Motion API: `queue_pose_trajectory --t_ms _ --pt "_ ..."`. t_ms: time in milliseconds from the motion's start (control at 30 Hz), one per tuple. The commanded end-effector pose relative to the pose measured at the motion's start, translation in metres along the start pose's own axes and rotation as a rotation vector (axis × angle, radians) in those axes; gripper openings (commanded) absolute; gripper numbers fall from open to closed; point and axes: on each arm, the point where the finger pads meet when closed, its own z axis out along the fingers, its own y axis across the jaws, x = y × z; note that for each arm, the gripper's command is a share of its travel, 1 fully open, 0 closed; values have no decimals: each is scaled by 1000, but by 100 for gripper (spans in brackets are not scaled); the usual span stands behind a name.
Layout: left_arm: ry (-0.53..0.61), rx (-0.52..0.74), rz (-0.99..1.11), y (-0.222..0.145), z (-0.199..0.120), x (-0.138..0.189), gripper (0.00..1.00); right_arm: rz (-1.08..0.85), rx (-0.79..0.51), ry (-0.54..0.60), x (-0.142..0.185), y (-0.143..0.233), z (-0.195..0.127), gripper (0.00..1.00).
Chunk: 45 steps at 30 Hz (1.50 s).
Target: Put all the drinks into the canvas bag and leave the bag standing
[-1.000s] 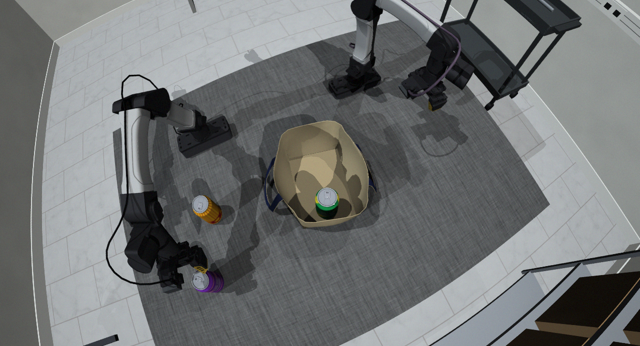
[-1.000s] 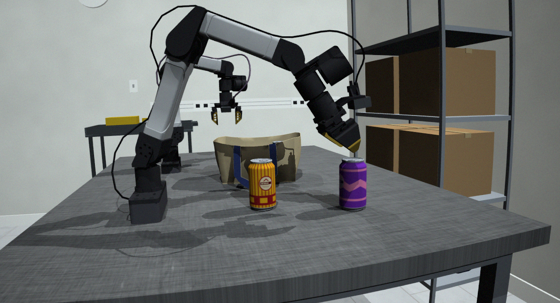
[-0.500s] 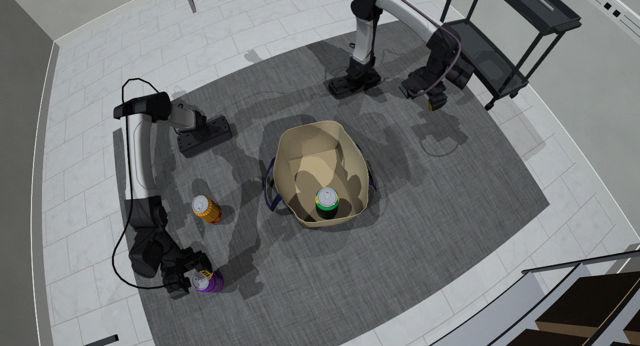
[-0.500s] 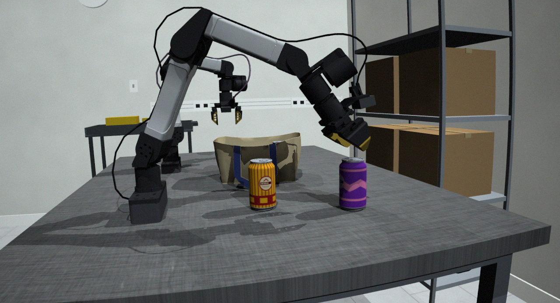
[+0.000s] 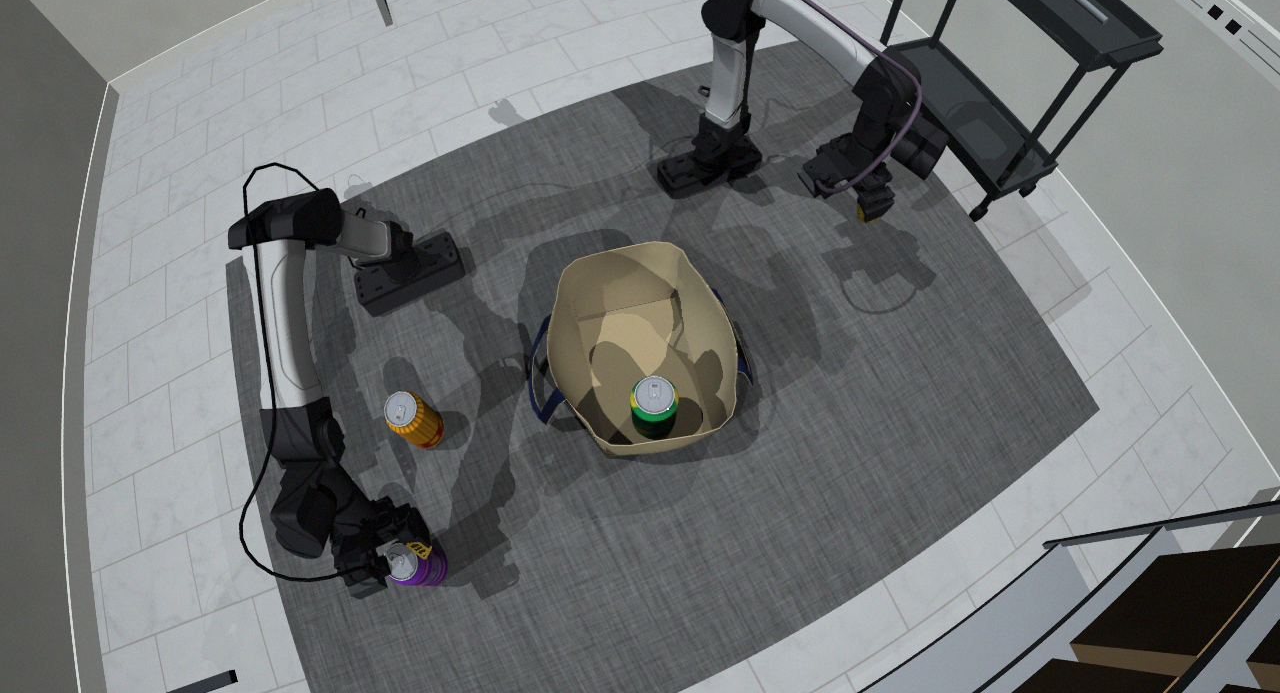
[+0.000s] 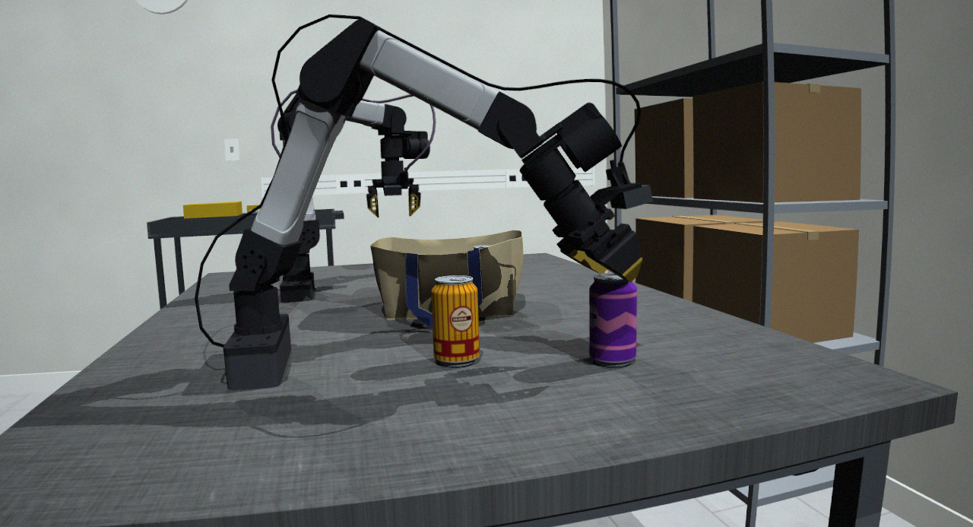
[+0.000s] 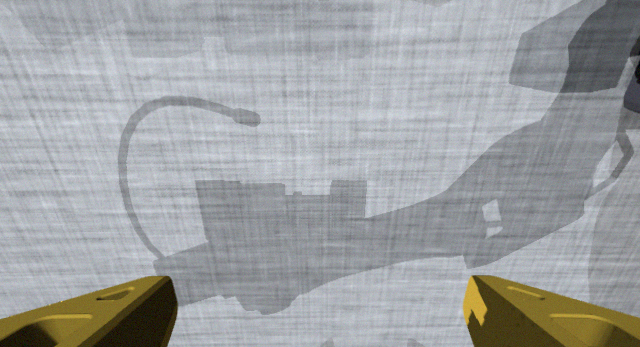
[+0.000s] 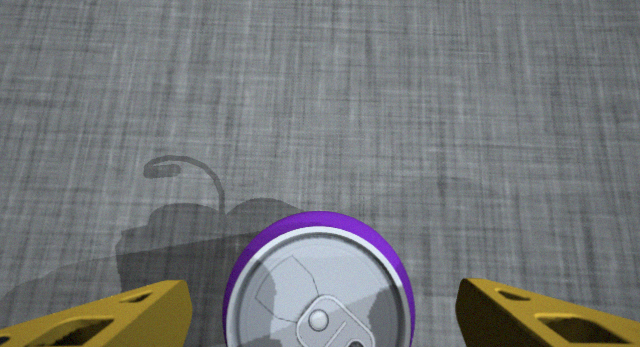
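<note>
The grey table (image 5: pixel 850 402) (image 6: pixel 544 415) stood in a pale-walled room, with a rack (image 6: pixel 767 149) of boxes behind it. Your landmark was the bag (image 5: pixel 572 358) (image 6: pixel 448 272), upright with its walls up, and the green can (image 5: pixel 654 411) stood inside it. On the right arm's side of the bag, the orange can (image 5: pixel 417 420) (image 6: pixel 455 323) stood on the table; the purple can (image 5: pixel 427 565) (image 6: pixel 612 326) (image 8: pixel 320 219) stood farther from the bag than the orange one.

Your right claw (image 5: pixel 390 555) (image 6: pixel 605 268) (image 8: pixel 323 293) was spread wide at the purple can's top, a finger to either side (nothing gripped, as far as you could judge). Your left claw (image 5: pixel 872 213) (image 6: pixel 394 207) (image 7: pixel 320 290) hung released, beyond the bag from both loose cans.

Your risk was the slant: lowering off-centre could have tipped the purple can, and closing too high could have let it slip. Later, a low carry might have folded the bag's near wall.
</note>
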Motion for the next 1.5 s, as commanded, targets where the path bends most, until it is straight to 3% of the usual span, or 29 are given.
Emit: queue_pose_trajectory --t_ms 0,67,133,400,500,633,700,967,1033,1133,1167,1333,1467 --pt "13 -16 1 6 -2 0 86 -5 20 -35 -8 -2 1 84" --pt "13 -16 1 6 -2 0 86 -10 24 -51 -12 -2 -1 84" --pt "13 -16 1 6 -2 0 86 4 16 -12 5 -3 15 84" --pt "13 -16 1 6 -2 0 86 -5 26 -43 -4 -5 8 84" --pt "13 -16 1 6 -2 0 86 0 10 -1 16 2 28 84" --pt "13 -16 1 6 -2 0 86 -13 27 -50 1 -1 18 84" --pt "13 -16 1 6 -2 0 86 -2 14 -6 21 1 36 84" --pt "13 -16 1 6 -2 0 86 -8 27 -44 8 -3 27 84" --pt "13 -16 1 6 -2 0 86 2 12 6 28 1 43 84" --pt "13 -16 1 6 -2 0 86 -15 29 -67 0 -2 22 84" --pt "13 -16 1 6 -2 0 86 -17 31 -70 -2 -2 22 74" --pt "13 -16 1 6 -2 0 86 -17 31 -70 -2 -2 22 74" --pt "13 -16 1 6 -2 0 86 -17 27 -72 -2 -2 22 68"
